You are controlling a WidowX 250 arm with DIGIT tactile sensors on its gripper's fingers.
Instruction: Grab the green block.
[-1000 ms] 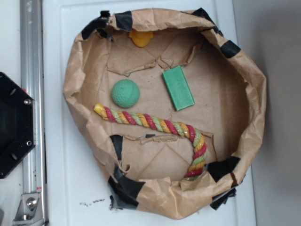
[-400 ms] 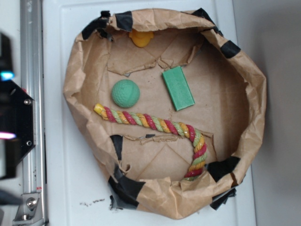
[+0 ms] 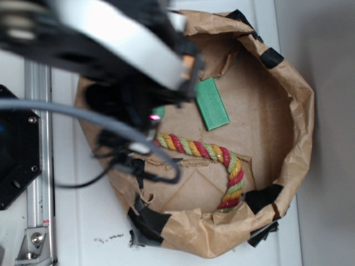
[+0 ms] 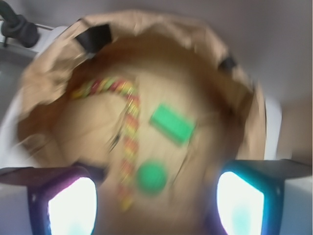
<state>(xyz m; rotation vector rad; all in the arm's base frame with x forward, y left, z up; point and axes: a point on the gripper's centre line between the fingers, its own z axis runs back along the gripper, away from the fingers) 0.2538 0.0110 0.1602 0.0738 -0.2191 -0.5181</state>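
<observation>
A white desk (image 3: 83, 221) carries a shallow nest of crumpled brown paper (image 3: 294, 111), its raised rim patched with strips of black tape (image 3: 263, 197). To the right of the desk the surface turns plain grey, and on the left a metal rail (image 3: 39, 183) runs alongside a black plate (image 3: 16, 160).

The green block (image 3: 211, 103) lies flat on the paper floor, in the upper middle of the nest in the exterior view, clear of the rim and touched by nothing. Just below it a twisted rope (image 3: 222, 160) of red, yellow and green strands runs rightward and then bends down toward the near rim.

The robot arm (image 3: 111, 50), blurred, reaches in from the upper left and covers the left half of the nest, with a grey cable (image 3: 83, 119) looping beneath it. A sliver of the green ball (image 3: 159, 112) shows at the arm's edge.

The wrist view is smeared by motion. It looks down into the nest at the block (image 4: 171, 124), the ball (image 4: 150, 178) and the rope (image 4: 128, 132). The tool (image 4: 156, 205) hangs above them with its 2 fingers (image 4: 68, 200) set wide apart at the lower corners, nothing between them. The block sits beyond the ball from the tool, slightly to the right.
</observation>
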